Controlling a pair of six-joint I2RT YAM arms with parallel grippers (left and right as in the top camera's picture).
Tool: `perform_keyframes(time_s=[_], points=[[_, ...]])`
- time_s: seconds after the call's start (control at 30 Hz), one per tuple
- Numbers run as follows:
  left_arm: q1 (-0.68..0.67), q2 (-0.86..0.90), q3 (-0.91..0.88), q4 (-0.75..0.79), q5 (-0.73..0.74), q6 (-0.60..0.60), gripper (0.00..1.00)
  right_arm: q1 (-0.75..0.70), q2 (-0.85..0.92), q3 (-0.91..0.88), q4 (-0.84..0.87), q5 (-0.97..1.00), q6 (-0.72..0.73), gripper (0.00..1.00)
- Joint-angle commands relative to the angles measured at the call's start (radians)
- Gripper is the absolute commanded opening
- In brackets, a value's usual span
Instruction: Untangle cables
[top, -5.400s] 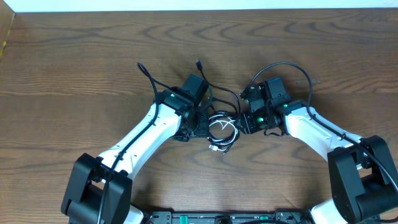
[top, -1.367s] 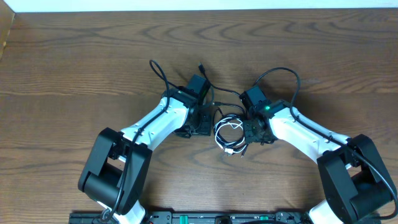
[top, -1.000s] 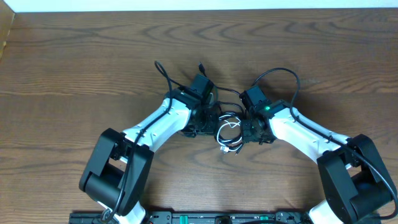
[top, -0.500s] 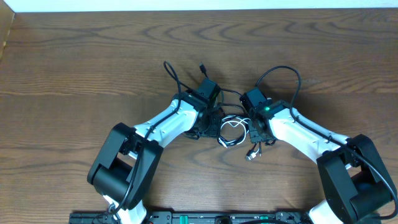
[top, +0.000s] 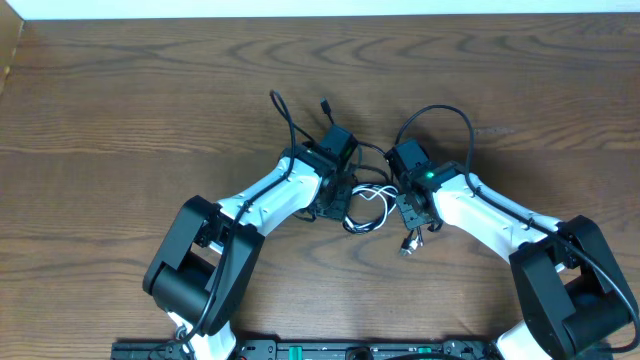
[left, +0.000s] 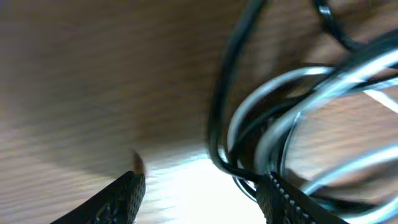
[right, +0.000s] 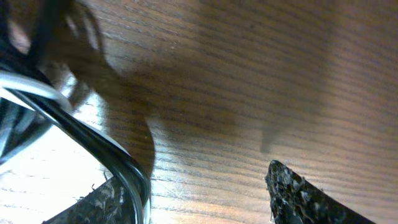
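This looks like a robotics lab or test bench, not a home or shop. Two white-and-black jointed robot arms, the left arm (top: 262, 193) and the right arm (top: 490, 213), rise from a black mounting rail (top: 330, 351) along the bottom edge of the overhead view. A small green indicator light (top: 430, 178) glows on the right arm near the centre. Thick black wires loop off both arms. They work over a broad dark brown wood-grain tabletop (top: 120, 100) that fills the frame. A plain white strip (top: 400, 7) runs along the top edge, and a pale tan surface (top: 10, 55) shows at the upper left.
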Motion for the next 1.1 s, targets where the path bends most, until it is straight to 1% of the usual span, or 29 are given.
perform_keyframes(time_s=[0.0, 0.07, 0.1, 0.17, 0.4, 0.47, 0.53, 0.63, 0.7, 0.73, 0.77, 0.87, 0.93, 1.0, 1.07], points=[[0.013, 0.087, -0.065, -0.038, -0.263, 0.075, 0.62, -0.003, -0.008, -0.009, 0.0, -0.008, -0.048, 0.62], [0.013, 0.086, -0.06, -0.042, -0.277, 0.086, 0.65, -0.004, -0.008, -0.009, -0.001, -0.076, -0.056, 0.59], [0.013, 0.084, -0.043, -0.058, -0.287, 0.086, 0.67, -0.004, -0.008, -0.008, -0.001, -0.132, -0.084, 0.45], [0.013, 0.079, -0.023, -0.073, -0.286, 0.085, 0.69, -0.003, -0.008, -0.008, 0.0, -0.164, -0.089, 0.34], [0.013, -0.006, 0.047, -0.109, -0.251, 0.077, 0.74, -0.004, -0.008, -0.008, 0.02, -0.333, -0.09, 0.32], [0.013, -0.035, 0.047, -0.11, -0.223, 0.074, 0.75, -0.004, -0.008, -0.008, 0.021, -0.379, -0.09, 0.31], [0.013, -0.076, 0.047, -0.124, -0.146, 0.065, 0.75, -0.004, -0.008, -0.009, 0.023, -0.408, -0.09, 0.31], [0.013, -0.117, 0.047, -0.144, -0.094, 0.004, 0.75, -0.004, -0.008, -0.009, 0.029, -0.407, -0.126, 0.3], [0.015, -0.138, 0.047, -0.155, -0.076, -0.056, 0.76, -0.004, -0.008, -0.009, 0.033, -0.408, -0.131, 0.26], [0.022, -0.148, 0.047, -0.154, -0.023, -0.134, 0.76, -0.004, -0.008, -0.009, 0.037, -0.408, -0.131, 0.18], [0.025, -0.149, 0.047, -0.146, 0.018, -0.176, 0.76, -0.005, -0.008, -0.009, 0.041, -0.408, -0.131, 0.13], [0.016, -0.141, 0.043, -0.095, 0.085, -0.253, 0.75, -0.01, -0.008, -0.009, 0.06, -0.436, -0.13, 0.1], [0.0, -0.137, 0.039, -0.047, 0.091, -0.26, 0.75, -0.014, -0.008, -0.009, 0.068, -0.47, -0.131, 0.08], [-0.028, -0.132, 0.035, 0.016, 0.089, -0.274, 0.75, -0.023, -0.008, -0.009, 0.063, -0.513, -0.154, 0.01], [-0.035, -0.127, 0.026, 0.041, 0.077, -0.333, 0.75, -0.032, -0.008, -0.013, 0.06, -0.554, -0.18, 0.01]])
